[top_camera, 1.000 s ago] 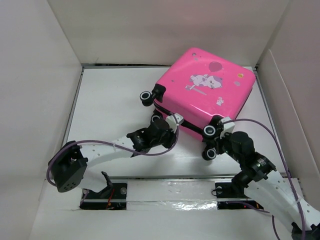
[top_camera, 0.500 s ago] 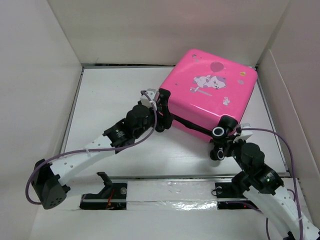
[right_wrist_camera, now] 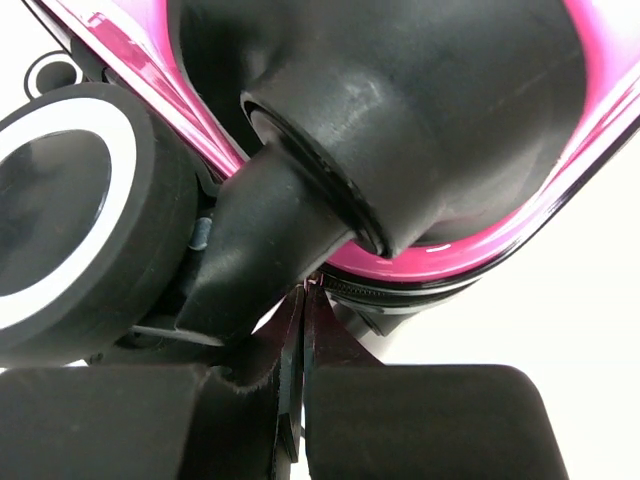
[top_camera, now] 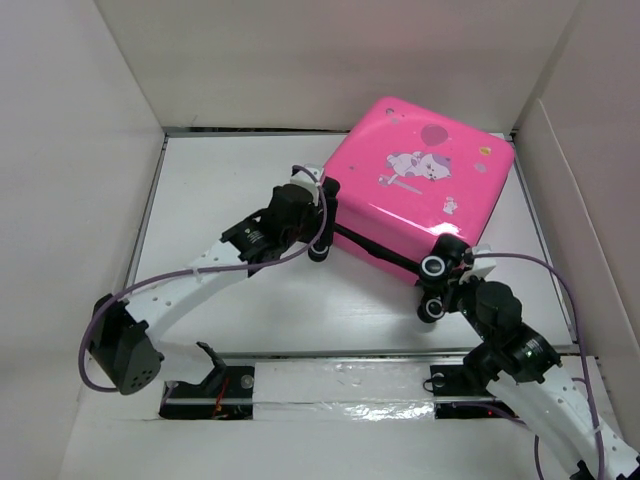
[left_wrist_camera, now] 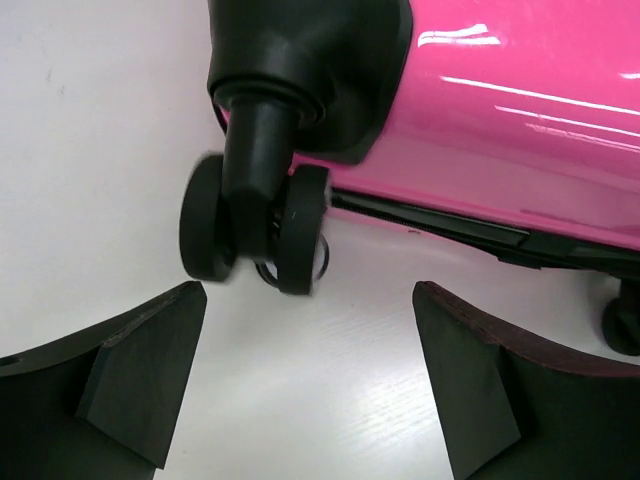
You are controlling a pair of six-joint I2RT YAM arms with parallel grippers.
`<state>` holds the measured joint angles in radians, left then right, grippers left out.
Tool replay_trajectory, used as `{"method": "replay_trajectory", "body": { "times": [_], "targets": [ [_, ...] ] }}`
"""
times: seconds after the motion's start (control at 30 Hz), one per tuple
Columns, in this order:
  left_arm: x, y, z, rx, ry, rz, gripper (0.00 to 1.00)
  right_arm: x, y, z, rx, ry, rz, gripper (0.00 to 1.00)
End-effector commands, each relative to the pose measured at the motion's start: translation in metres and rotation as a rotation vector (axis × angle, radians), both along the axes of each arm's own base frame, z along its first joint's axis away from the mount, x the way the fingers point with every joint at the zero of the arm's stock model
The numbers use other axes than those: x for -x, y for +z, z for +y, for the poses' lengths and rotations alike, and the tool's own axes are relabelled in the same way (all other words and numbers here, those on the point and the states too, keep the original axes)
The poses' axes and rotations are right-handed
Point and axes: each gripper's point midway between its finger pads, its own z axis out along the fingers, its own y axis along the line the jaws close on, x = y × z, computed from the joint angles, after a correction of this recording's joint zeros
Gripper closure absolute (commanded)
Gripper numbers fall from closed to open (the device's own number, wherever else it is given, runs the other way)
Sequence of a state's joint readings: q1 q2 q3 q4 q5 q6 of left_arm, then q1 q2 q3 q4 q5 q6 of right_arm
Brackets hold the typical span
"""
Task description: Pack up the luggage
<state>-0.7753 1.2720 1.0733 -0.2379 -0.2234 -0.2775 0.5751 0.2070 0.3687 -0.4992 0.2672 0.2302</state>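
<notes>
1. Top view: the luggage [top_camera: 420, 180] lies closed and flat on the white table [top_camera: 220, 170], in the far right part, turned at an angle to the table edges. Its sticker side faces up, and one corner reaches toward the right wall [top_camera: 590, 200].
2. Top view: the left gripper [top_camera: 325, 218] is at the suitcase's left corner, with the arm stretched out diagonally from the near left. The jaws are parted just short of that corner.
3. Top view: the right gripper [top_camera: 452, 288] sits at the near corner, tucked in beside two white-ringed wheels [top_camera: 435, 266]. Its jaws cannot be made out from here. A purple cable [top_camera: 540, 265] loops over that arm.
4. Left wrist view: the two dark finger pads [left_wrist_camera: 140, 390] stand wide apart at the bottom of the frame and hold nothing. Bare table lies between them.
5. Left wrist view: just beyond the pads a black twin caster [left_wrist_camera: 255, 230] hangs from a black corner housing on the glossy pink shell. It is clear of both pads. A dark zip line [left_wrist_camera: 450, 220] runs off to the right along the shell.
6. Right wrist view: the fingers [right_wrist_camera: 420, 420] are pressed together, with only a thin seam between them.
7. Right wrist view: a thin dark sliver rises from that seam toward the shell's lower edge. I cannot tell whether it is pinched.
8. Right wrist view: directly above the fingers a large black caster mount [right_wrist_camera: 400, 120] fills the frame, rimmed by pink shell. Its stem angles down to the left, to a wheel with a white ring.
</notes>
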Motion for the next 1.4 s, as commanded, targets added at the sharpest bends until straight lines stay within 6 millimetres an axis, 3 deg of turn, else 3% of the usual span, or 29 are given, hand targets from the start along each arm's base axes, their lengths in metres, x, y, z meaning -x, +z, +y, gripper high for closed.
{"method": "replay_trajectory", "body": {
  "times": [0.0, 0.1, 0.33, 0.5, 0.6, 0.7, 0.73, 0.8, 0.83, 0.9, 0.97, 1.03, 1.07, 1.1, 1.13, 1.17, 1.2, 1.27, 1.3, 1.37],
  "targets": [
    [-0.026, 0.021, 0.003, -0.079, 0.001, -0.079, 0.17, -0.020, 0.073, 0.011, -0.136, 0.007, -0.259, 1.00],
    [-0.044, 0.020, 0.007, -0.146, 0.044, -0.075, 0.17, -0.019, 0.073, 0.017, -0.142, 0.040, -0.269, 1.00],
    [-0.058, 0.000, 0.012, -0.256, 0.032, -0.051, 0.17, -0.016, 0.073, 0.019, -0.151, 0.061, -0.279, 1.00],
    [-0.071, -0.016, 0.019, -0.257, 0.042, -0.021, 0.22, -0.016, 0.073, 0.021, -0.150, 0.071, -0.279, 1.00],
    [-0.085, -0.009, 0.019, -0.204, 0.036, -0.042, 0.27, -0.015, 0.074, 0.021, -0.152, 0.076, -0.286, 1.00],
    [-0.092, -0.004, 0.011, -0.161, -0.004, -0.045, 0.43, -0.015, 0.074, 0.022, -0.152, 0.077, -0.286, 1.00],
    [-0.093, -0.006, 0.010, -0.165, -0.012, -0.040, 0.56, -0.015, 0.074, 0.022, -0.152, 0.079, -0.285, 1.00],
    [-0.095, -0.012, 0.005, -0.172, -0.034, -0.026, 0.69, -0.015, 0.074, 0.022, -0.154, 0.080, -0.287, 1.00],
    [-0.096, -0.014, 0.004, -0.184, -0.043, -0.025, 0.83, -0.015, 0.074, 0.022, -0.154, 0.080, -0.287, 1.00],
    [-0.103, -0.020, 0.001, -0.189, -0.057, -0.011, 0.99, -0.015, 0.074, 0.022, -0.154, 0.080, -0.287, 1.00],
    [-0.106, -0.027, 0.003, -0.195, -0.052, 0.012, 1.00, -0.015, 0.072, 0.023, -0.152, 0.080, -0.282, 1.00],
    [-0.104, -0.031, 0.000, -0.146, -0.033, 0.019, 1.00, -0.016, 0.072, 0.021, -0.151, 0.072, -0.282, 1.00],
    [-0.097, -0.022, -0.004, -0.108, -0.028, -0.001, 1.00, -0.016, 0.072, 0.021, -0.154, 0.071, -0.284, 1.00],
    [-0.084, -0.037, 0.001, -0.121, 0.009, 0.011, 1.00, -0.017, 0.072, 0.021, -0.153, 0.069, -0.285, 1.00],
    [-0.082, -0.030, -0.005, -0.081, 0.032, -0.046, 1.00, -0.017, 0.072, 0.021, -0.153, 0.069, -0.285, 1.00],
    [-0.067, -0.030, -0.013, -0.057, 0.030, -0.063, 1.00, -0.017, 0.071, 0.022, -0.150, 0.072, -0.281, 1.00],
    [-0.050, -0.044, 0.002, -0.045, 0.099, -0.049, 1.00, -0.017, 0.070, 0.023, -0.147, 0.076, -0.277, 1.00],
    [-0.036, -0.048, 0.007, 0.002, 0.138, -0.079, 1.00, -0.017, 0.070, 0.026, -0.148, 0.091, -0.276, 1.00],
    [-0.015, -0.061, 0.013, 0.012, 0.139, -0.065, 1.00, -0.018, 0.069, 0.027, -0.144, 0.095, -0.273, 1.00],
    [0.004, -0.067, 0.011, 0.044, 0.132, -0.077, 1.00, -0.020, 0.074, 0.029, -0.148, 0.100, -0.283, 1.00]
  ]
}}
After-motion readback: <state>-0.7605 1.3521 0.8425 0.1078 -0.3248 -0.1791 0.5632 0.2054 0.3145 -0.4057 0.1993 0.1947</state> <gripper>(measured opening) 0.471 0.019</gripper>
